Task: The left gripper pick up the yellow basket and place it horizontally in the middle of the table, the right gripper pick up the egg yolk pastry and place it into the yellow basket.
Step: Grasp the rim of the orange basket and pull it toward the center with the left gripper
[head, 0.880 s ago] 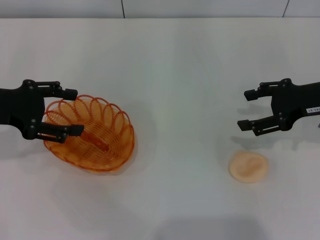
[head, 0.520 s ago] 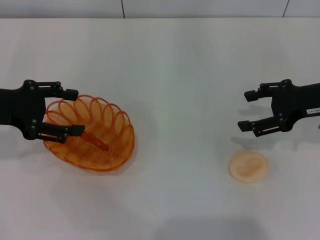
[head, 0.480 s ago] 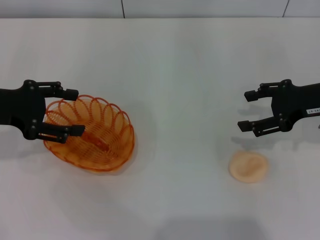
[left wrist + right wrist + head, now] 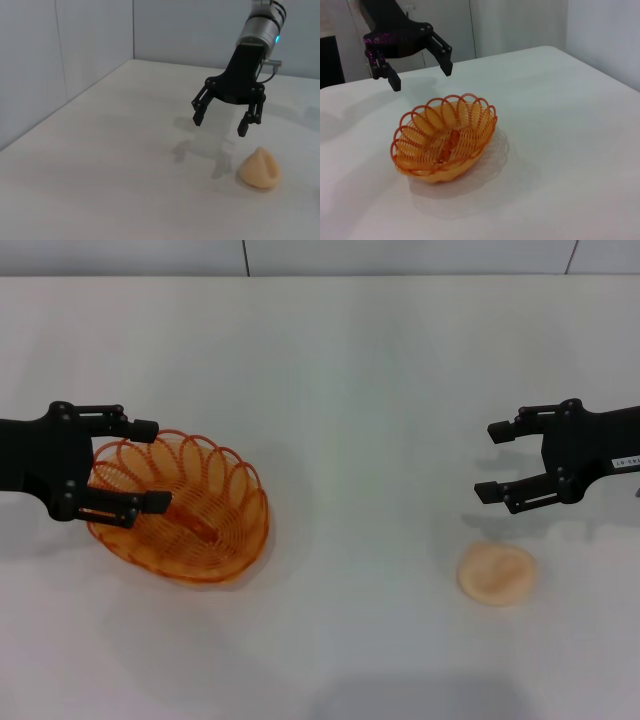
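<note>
The yellow basket point(image 4: 190, 508) sits upright on the left of the white table point(image 4: 350, 390); it also shows in the right wrist view point(image 4: 445, 140). My left gripper point(image 4: 153, 464) is open and empty, its fingers straddling the basket's left rim as seen from the head; the right wrist view shows the left gripper point(image 4: 420, 76) hovering just above the rim, apart from it. The egg yolk pastry point(image 4: 497, 573) lies on the table at the right and shows in the left wrist view point(image 4: 260, 168). My right gripper point(image 4: 488, 462) is open and empty, above and just behind the pastry; it also shows in the left wrist view point(image 4: 220, 125).
Bare white tabletop lies between the basket and the pastry. A grey wall point(image 4: 400, 255) runs along the table's far edge.
</note>
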